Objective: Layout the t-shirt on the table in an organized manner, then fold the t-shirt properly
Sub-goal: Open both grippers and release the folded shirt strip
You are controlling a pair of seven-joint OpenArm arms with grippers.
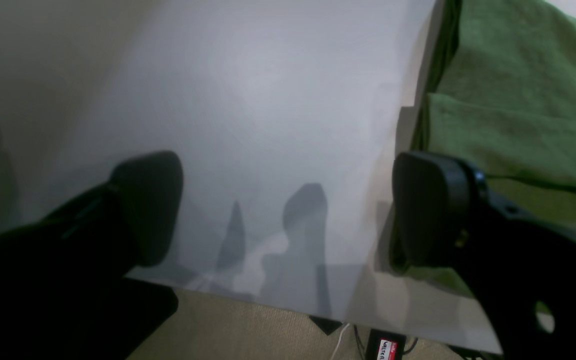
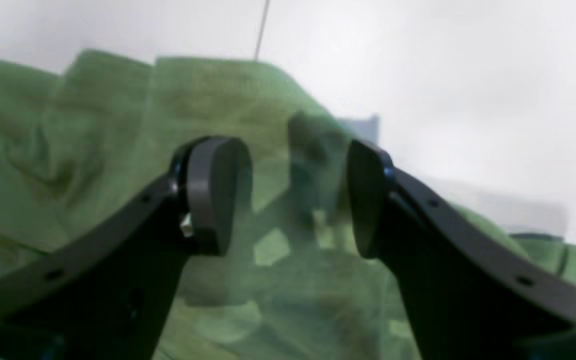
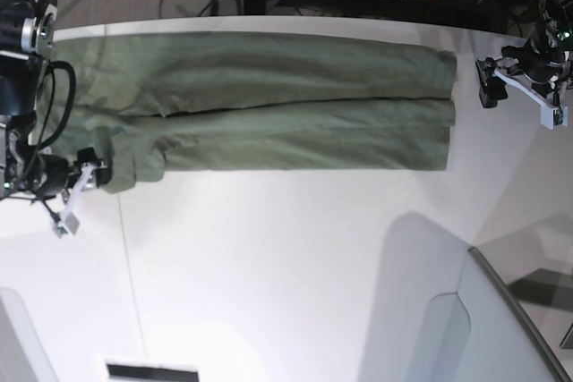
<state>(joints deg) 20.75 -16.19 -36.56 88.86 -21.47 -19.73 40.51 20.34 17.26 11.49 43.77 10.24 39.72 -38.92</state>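
Lying long and narrow across the far side of the smooth white table (image 3: 286, 257), the olive-green cotton t-shirt (image 3: 269, 114) is folded lengthwise. Left gripper (image 1: 288, 210) hangs off its right end near the table edge, jaws spread wide, empty. Right gripper (image 2: 298, 197) sits over the bunched cloth at the other end, jaws parted, nothing pinched. A grey angled panel (image 3: 483, 328) crowds the near right corner; broad bare tabletop lies before the shirt.

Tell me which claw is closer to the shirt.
Right. The right claw sits open at the shirt's bunched end; the left claw hangs open just off the opposite end, over bare table.
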